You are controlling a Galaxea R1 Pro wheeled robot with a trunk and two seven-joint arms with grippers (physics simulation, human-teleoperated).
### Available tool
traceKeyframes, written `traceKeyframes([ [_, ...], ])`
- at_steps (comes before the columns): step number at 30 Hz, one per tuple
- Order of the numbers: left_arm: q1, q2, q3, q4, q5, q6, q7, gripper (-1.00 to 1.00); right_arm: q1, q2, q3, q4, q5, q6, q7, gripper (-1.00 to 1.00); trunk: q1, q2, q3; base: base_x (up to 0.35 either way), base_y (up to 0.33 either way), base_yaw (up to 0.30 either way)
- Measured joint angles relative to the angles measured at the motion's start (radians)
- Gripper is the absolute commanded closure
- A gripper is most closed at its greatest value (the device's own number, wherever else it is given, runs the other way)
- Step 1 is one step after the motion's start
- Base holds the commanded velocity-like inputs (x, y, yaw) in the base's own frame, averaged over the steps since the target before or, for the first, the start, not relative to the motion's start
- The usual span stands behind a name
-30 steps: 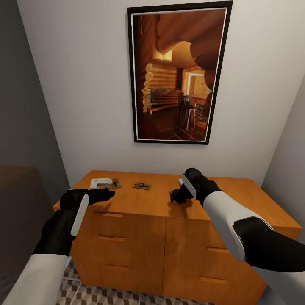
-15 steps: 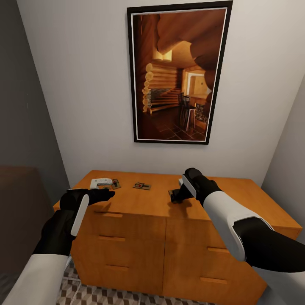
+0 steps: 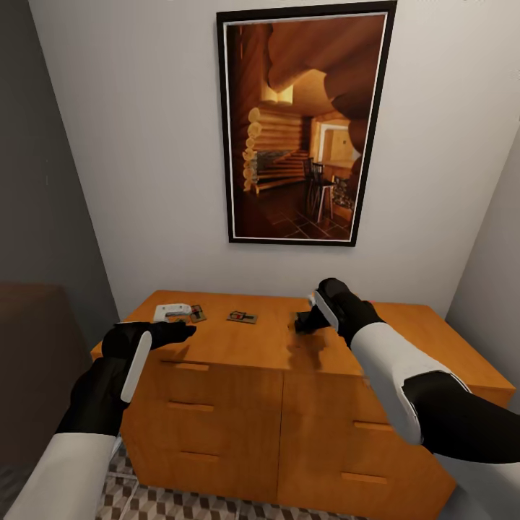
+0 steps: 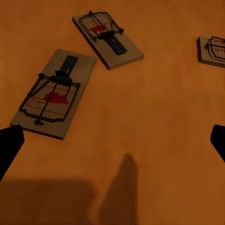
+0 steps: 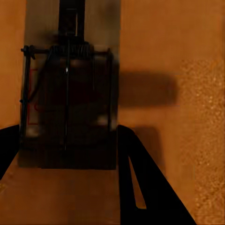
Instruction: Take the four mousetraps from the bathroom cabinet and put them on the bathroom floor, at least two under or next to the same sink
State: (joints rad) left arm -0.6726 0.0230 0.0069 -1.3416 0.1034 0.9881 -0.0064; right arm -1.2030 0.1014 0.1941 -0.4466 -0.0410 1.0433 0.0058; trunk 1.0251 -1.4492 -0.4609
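- The cabinet stands against the pale wall, straight below the framed picture of a log-cabin interior; its flat orange-brown top serves as the counter, and drawer fronts with slim bar handles cover its front.
- A strip of the bathroom floor, tiled in small cube patterns, shows at the foot of the cabinet.
- Over the cabinet top, toward its left end, shows a small white part of the left pincer; a mousetrap lies just beside it, on the side nearer the cabinet's middle.
- A second mousetrap lies flat a little further toward the middle of the cabinet top.
- The left pincer hovers over the front left edge of the cabinet, its jaws spread wide and holding nothing.
- In the left wrist view, three traps lie flat on the orange wood: one nearest, another beyond it, and a third cut by the frame edge.
- The right pincer hangs just above the middle of the cabinet top, with its shadow on the wood beneath.
- In the right wrist view a mousetrap sits between its dark fingers; the jaws appear closed on its end, with the trap's shadow thrown on the cabinet top beside it.
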Motion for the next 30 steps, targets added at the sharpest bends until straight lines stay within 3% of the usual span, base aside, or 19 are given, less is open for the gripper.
traceKeyframes([
  [1,0.0,0.0,0.0,0.0,0.0,0.0,0.0,-1.0,0.0,-0.001,0.003,-0.176,-0.007,0.0,0.001,1.0,0.0,0.0,0.0,0.0,0.0,0.0],
  [2,0.0,0.0,0.0,0.0,0.0,0.0,0.0,-1.0,-0.001,-0.002,0.003,-0.254,-0.009,0.0,0.001,1.0,0.0,0.0,0.0,0.0,0.0,0.0],
  [5,0.0,0.0,0.0,0.0,0.0,0.0,0.0,-1.0,0.0,-0.011,0.004,-0.293,-0.006,0.0,0.001,1.0,0.0,0.0,0.0,0.0,0.0,0.0],
  [18,0.0,-0.001,-0.001,0.0,0.0,0.0,0.0,-1.0,0.0,-0.048,0.002,-0.328,-0.009,0.0,0.0,1.0,0.0,0.0,0.0,0.0,0.0,0.0],
  [30,0.0,-0.002,-0.001,0.0,0.0,0.0,0.0,-1.0,0.0,-0.055,0.004,-0.33,-0.013,0.0,0.003,1.0,0.0,0.0,0.0,0.0,0.0,0.0],
])
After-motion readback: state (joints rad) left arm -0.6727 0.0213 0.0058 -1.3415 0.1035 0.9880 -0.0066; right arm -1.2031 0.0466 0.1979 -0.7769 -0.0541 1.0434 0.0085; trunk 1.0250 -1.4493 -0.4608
